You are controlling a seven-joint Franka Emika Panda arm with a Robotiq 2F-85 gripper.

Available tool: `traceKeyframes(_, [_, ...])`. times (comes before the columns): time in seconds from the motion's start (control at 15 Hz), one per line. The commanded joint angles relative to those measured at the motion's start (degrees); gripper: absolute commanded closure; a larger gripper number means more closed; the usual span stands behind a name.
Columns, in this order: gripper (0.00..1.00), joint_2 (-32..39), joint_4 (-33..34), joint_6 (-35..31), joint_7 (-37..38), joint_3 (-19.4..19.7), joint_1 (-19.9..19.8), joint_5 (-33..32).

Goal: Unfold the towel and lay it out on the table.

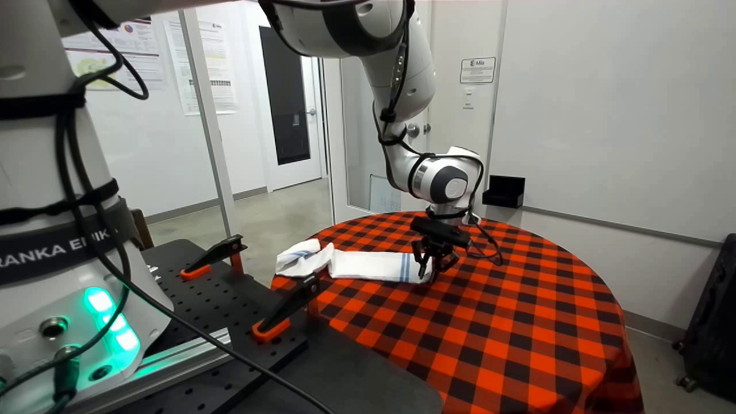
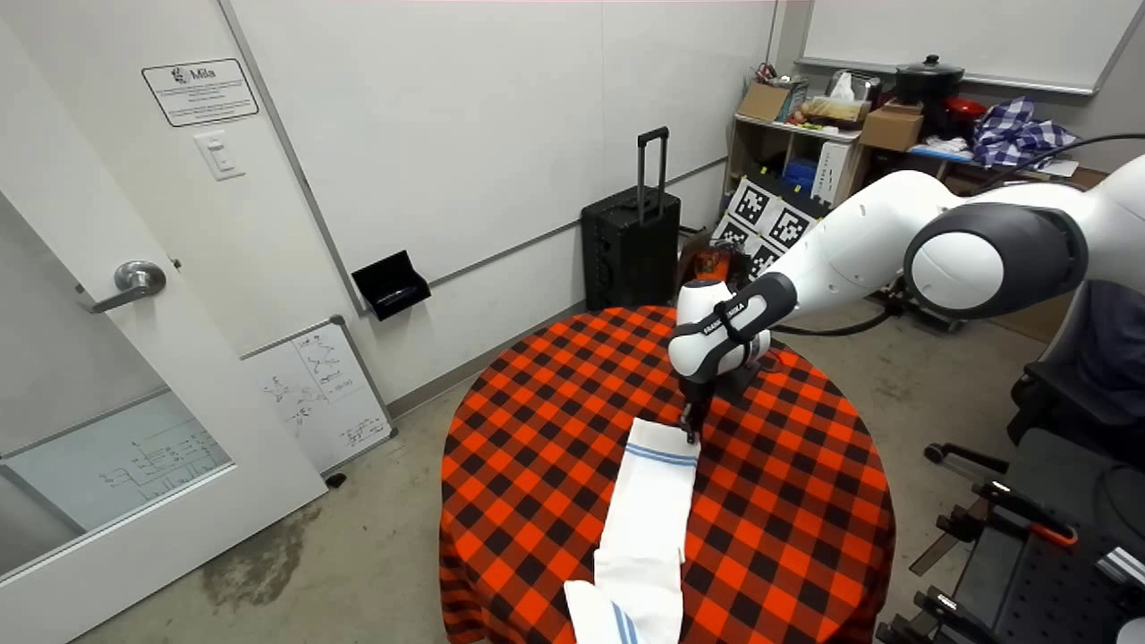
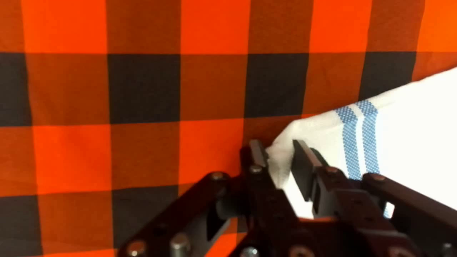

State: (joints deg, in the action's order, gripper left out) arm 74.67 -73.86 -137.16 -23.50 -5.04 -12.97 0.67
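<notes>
Dark fingers [image 3: 302, 171] of the gripper [image 3: 279, 146], 2 of them, stood partway apart astride 1 corner of the towel [image 3: 410, 142], no firm pinch showing. From there its long axis ran rightward in the wrist view, probably the line for any pull, past 2 blue stripes [image 3: 351, 146] to a skewed flap [image 1: 305, 261] near the edge of the table [image 2: 769, 537]. I counted 1 gripper, 1 towel, 1 table and, farther off, 1 suitcase [image 2: 631, 259].

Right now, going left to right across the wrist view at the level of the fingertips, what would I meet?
Checked tablecloth, one finger, a bit of the towel, the other finger, the towel's blue stripes, then its plain white stretch.
</notes>
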Motion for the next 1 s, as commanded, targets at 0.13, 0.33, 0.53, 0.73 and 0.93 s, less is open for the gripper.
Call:
traceKeyframes(0.13, [1.00, 0.10, 2.01, 1.41, 0.42, -0.15, -0.39, 0.26])
traceKeyframes(0.33, [0.99, 1.23, 5.77, 0.27, -0.31, 1.13, -0.27, -0.93])
traceKeyframes(0.53, [0.99, 2.26, 10.28, 0.29, -0.38, 2.59, -0.34, -1.80])
traceKeyframes(0.73, [0.99, 4.09, 13.65, -1.50, -0.69, 4.55, -0.11, -3.41])
traceKeyframes(0.93, [0.99, 6.00, 16.95, -2.09, -0.34, 6.39, -0.49, -5.04])
